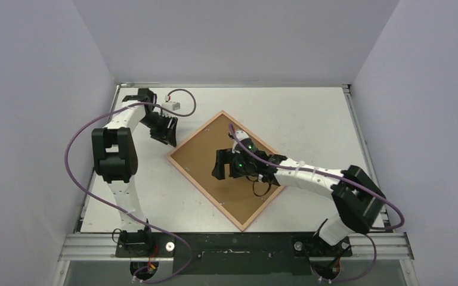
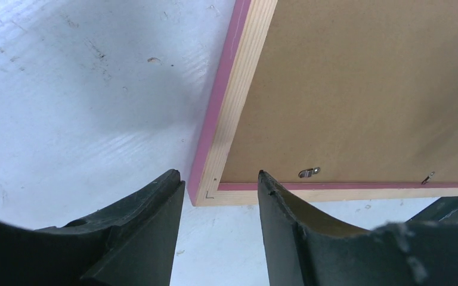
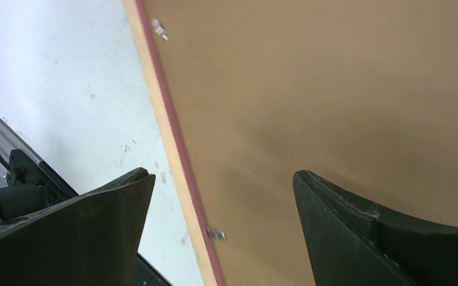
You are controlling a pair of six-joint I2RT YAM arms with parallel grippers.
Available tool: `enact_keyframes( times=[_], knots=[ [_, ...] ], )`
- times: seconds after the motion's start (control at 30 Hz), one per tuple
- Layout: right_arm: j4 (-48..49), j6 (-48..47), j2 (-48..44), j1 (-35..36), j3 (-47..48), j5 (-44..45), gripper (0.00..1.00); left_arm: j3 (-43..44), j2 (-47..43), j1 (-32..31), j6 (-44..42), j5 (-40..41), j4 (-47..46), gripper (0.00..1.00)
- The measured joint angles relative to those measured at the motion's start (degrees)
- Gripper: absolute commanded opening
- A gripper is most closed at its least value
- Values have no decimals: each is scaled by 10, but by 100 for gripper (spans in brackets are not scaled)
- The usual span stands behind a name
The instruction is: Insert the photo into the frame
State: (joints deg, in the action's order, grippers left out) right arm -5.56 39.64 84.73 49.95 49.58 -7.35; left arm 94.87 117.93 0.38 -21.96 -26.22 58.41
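Left hand (image 2: pixel 219 174) closing beside frame (image 2: pixel 232 107) corner; right hand (image 3: pixel 223 174) spread over backing board (image 3: pixel 334 89). Frame lies face-down on surface (image 2: pixel 65 119).

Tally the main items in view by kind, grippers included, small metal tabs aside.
Pink frame: 1
Brown backing board: 1
Grippers: 2, the left gripper, closing, and the right gripper, open
Total: 4

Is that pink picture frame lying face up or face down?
Face down. The frame shows its pale wooden back, filled by the brown backing board, with a small metal clip at the edge.
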Motion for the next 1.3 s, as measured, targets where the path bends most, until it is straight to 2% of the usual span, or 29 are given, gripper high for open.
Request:
enact_keyframes(
  times=[0.23, 0.5, 0.73, 0.93, 1.3],
  knots=[
    [73, -96, 156, 0, 148, -73, 92, -23, 13, -8, 4, 2, -15, 35],
    [111, -125, 275, 3, 237, -134, 94, -33, 33, -7, 0, -2, -17, 23],
    [125, -146, 343, 15, 299, -169, 94, -36, 34, -6, -7, -12, -18, 9],
    [123, -165, 388, 19, 349, -186, 95, -36, 35, -4, -7, -27, -16, 6],
    [108, -177, 400, 23, 361, -191, 96, -37, 35, -4, -7, -28, -17, 2]
  ],
)
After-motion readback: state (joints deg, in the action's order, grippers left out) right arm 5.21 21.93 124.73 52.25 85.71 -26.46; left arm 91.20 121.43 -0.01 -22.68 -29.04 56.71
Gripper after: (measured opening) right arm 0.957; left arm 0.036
